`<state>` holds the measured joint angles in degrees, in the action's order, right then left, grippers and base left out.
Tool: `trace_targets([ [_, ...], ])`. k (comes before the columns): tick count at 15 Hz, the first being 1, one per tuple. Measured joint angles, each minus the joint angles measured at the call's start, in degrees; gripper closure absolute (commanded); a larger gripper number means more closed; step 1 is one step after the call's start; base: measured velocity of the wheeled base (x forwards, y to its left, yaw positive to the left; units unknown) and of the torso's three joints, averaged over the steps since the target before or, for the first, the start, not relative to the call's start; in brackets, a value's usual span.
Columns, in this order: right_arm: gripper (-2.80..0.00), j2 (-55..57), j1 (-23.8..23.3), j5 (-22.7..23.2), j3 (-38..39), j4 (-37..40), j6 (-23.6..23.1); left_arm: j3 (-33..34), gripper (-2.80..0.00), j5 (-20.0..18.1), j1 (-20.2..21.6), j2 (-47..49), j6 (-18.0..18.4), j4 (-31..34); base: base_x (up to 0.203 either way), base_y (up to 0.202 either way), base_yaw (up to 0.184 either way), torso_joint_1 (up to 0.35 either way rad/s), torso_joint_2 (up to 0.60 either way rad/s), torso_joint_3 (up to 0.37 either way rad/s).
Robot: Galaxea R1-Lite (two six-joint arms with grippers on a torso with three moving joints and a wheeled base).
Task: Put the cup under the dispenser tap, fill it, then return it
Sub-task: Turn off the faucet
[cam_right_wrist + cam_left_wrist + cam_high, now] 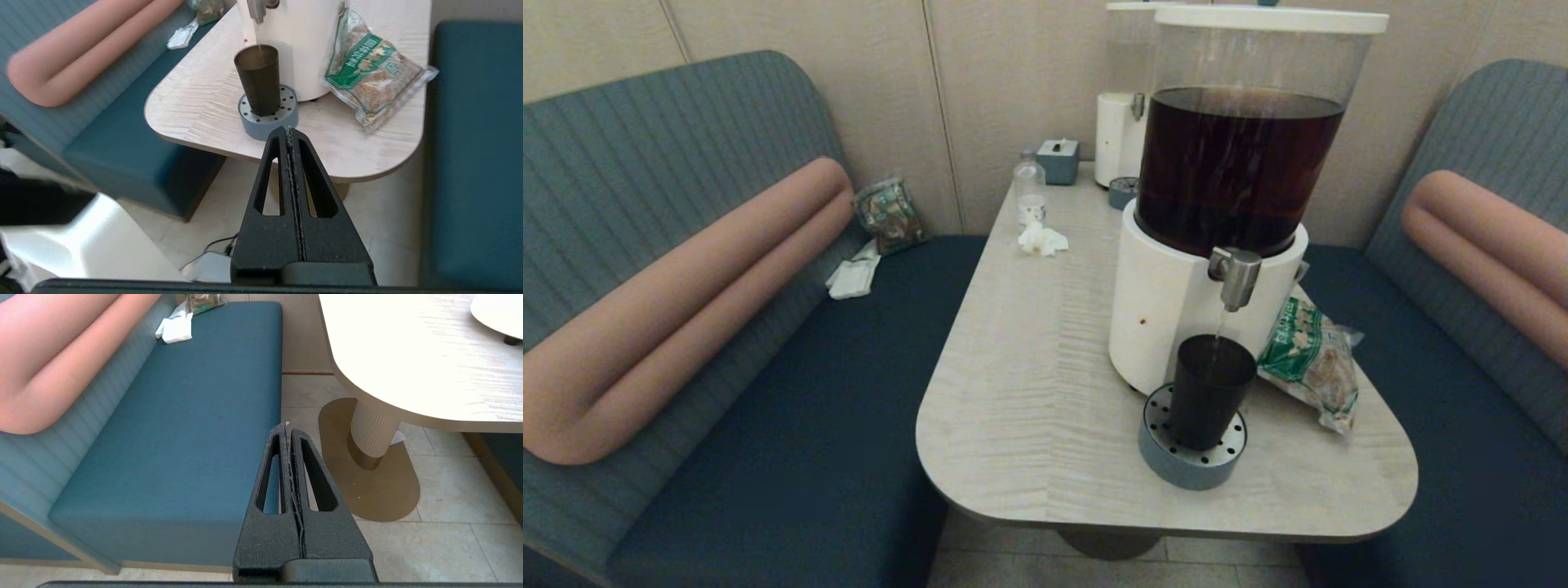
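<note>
The black cup (1209,392) stands upright on a round perforated grey drip tray (1192,461), directly under the steel dispenser tap (1236,276). A thin stream runs from the tap into the cup (259,79). The tap (257,8) projects from the white base of the big clear tank of dark brown liquid (1237,167). My right gripper (289,130) is shut and empty, held off the table's near edge, well short of the cup. My left gripper (287,426) is shut and empty, low between the left bench and the table pedestal. Neither gripper shows in the head view.
A green snack bag (1311,359) lies just right of the cup. At the table's back stand a small clear bottle (1030,192), a crumpled tissue (1042,239), a tissue box (1058,160) and a second white dispenser (1117,139). Benches flank the table (1013,392).
</note>
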<state>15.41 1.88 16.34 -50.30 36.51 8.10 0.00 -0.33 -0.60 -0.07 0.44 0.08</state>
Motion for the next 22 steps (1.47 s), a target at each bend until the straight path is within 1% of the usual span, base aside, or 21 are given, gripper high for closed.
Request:
trace_targets([
  [4, 0.0, -9.29, -1.43, -0.17, 3.37, -0.06, -2.97, 0.0, 0.0, 0.0, 0.02, 0.0, 0.0, 0.02, 0.0, 0.0, 0.0, 0.0, 0.0, 0.0],
  [5, 0.0, -11.35, -1.53, -1.08, 3.72, -0.18, -3.14, 0.0, 0.0, -0.01, 0.02, 0.0, 0.02, 0.02, 0.0, 0.0, 0.0, 0.0, 0.0, 0.0],
  [6, 0.0, -12.81, -1.59, -3.36, 3.72, -0.73, -3.08, 0.0, 0.0, 0.0, 0.0, 0.0, -0.02, 0.02, 0.0, 0.0, 0.0, 0.0, 0.0, 0.0],
  [7, 0.0, -13.75, -1.61, -5.45, 3.64, -2.19, -3.04, 0.0, 0.0, -0.02, 0.0, 0.0, 0.02, 0.02, 0.0, 0.0, 0.0, 0.0, 0.0, 0.0],
  [8, 0.0, -14.37, -1.61, -7.07, 4.29, -5.84, -3.26, 0.0, 0.0, -0.02, 0.0, 0.0, 0.0, 0.02, 0.0, 0.0, 0.0, 0.0, 0.0, 0.0],
  [9, 0.0, -14.83, -1.63, -8.28, 6.49, -11.06, -4.24, 0.0, 0.0, 0.0, 0.0, 0.0, 0.0, 0.03, 0.0, 0.0, 0.0, 0.0, 0.0, 0.0],
  [12, 0.0, -15.34, -1.63, -11.53, 16.41, -26.62, -10.29, 0.0, 0.0, -0.01, 0.0, 0.0, 0.0, 0.0, 0.0, 0.0, 0.0, 0.0, 0.0, 0.0],
  [14, 0.0, -15.4, -1.63, -13.85, 26.93, -34.34, -13.18, 0.0, 0.0, -0.02, 0.0, 0.0, 0.0, 0.02, 0.0, 0.0, 0.0, 0.0, 0.0, 0.0],
  [16, 0.0, -15.43, -1.63, -15.01, 36.83, -39.09, -14.42, 0.0, 0.0, 0.0, 0.02, 0.0, 0.0, 0.02, 0.0, 0.0, 0.0, 0.0, 0.0, 0.0],
  [17, 0.0, -15.44, -1.63, -15.28, 41.09, -40.46, -14.86, 0.0, 0.0, 0.0, 0.02, 0.0, 0.0, 0.02, 0.0, 0.0, 0.0, 0.0, 0.0, 0.0],
  [19, 0.0, -15.46, -1.63, -15.46, 47.25, -41.58, -15.1, 0.0, 0.0, -0.02, 0.02, 0.0, 0.0, 0.0, 0.0, 0.0, 0.0, 0.0, 0.0, 0.0],
  [20, 0.0, -15.46, -1.63, -15.37, 48.61, -41.07, -14.99, 0.0, 0.0, 0.0, 0.02, 0.0, 0.02, 0.02, 0.0, 0.0, 0.0, 0.0, 0.0, 0.0],
  [22, 0.0, -15.43, -1.63, -14.78, 49.89, -36.15, -14.54, 0.0, 0.0, 0.0, 0.0, 0.0, 0.0, 0.02, 0.0, 0.0, 0.0, 0.0, 0.0, 0.0],
])
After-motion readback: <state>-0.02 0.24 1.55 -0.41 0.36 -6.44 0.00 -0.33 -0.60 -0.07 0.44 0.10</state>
